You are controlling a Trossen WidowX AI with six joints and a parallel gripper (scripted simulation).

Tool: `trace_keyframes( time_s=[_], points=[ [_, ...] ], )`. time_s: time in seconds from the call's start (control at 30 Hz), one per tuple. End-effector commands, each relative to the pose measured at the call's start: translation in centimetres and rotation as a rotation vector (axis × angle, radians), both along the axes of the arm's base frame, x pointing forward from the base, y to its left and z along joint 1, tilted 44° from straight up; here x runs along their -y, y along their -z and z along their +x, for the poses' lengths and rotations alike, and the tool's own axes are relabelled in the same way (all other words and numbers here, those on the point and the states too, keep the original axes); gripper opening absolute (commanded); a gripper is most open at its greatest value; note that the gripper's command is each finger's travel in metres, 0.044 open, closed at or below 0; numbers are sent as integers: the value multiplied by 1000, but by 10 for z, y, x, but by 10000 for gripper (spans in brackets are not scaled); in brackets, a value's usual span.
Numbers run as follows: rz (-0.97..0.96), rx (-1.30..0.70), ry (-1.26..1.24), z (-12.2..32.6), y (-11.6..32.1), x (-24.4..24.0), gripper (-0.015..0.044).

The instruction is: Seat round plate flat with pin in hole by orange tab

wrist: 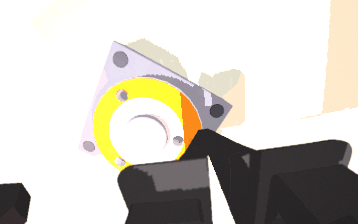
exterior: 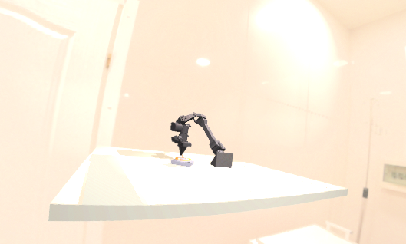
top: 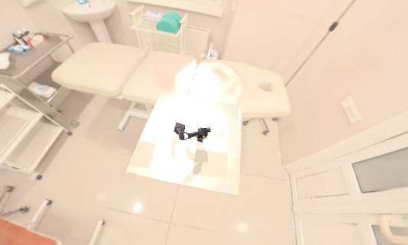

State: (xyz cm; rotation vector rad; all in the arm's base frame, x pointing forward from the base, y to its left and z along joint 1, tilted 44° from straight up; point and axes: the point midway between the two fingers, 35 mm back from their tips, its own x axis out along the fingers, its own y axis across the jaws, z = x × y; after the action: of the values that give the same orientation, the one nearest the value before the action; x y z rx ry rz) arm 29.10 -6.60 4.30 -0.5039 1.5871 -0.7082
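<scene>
My fingers are pressed together, holding nothing, tip at the orange tab of the yellow plate on its grey base. I'm mid-nudge, I reckon; next, rotate until the hole drops over the pin, then lift away.

Dark grey arm, matte, blocky links.
Cube-shaped base block at 3 o'clock of the links; near-black gripper with tapered, wedge-like fingers, lighter grey on flat faces.
</scene>
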Motion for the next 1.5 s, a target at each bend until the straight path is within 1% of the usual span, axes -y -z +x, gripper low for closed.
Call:
trace_keyframes(
  time_s=[0.0, 0.6, 0.97, 1.03, 1.47],
  points=[
    [3, -2, 6, -8, 0, -2, 0],
    [3, -3, 6, -17, 2, -5, 0],
    [5, -3, 6, -11, -29, -34, 0],
    [2, -9, -1, -11, -23, -28, 0],
    [2, -9, -1, -11, -23, -28, 0]
  ],
)
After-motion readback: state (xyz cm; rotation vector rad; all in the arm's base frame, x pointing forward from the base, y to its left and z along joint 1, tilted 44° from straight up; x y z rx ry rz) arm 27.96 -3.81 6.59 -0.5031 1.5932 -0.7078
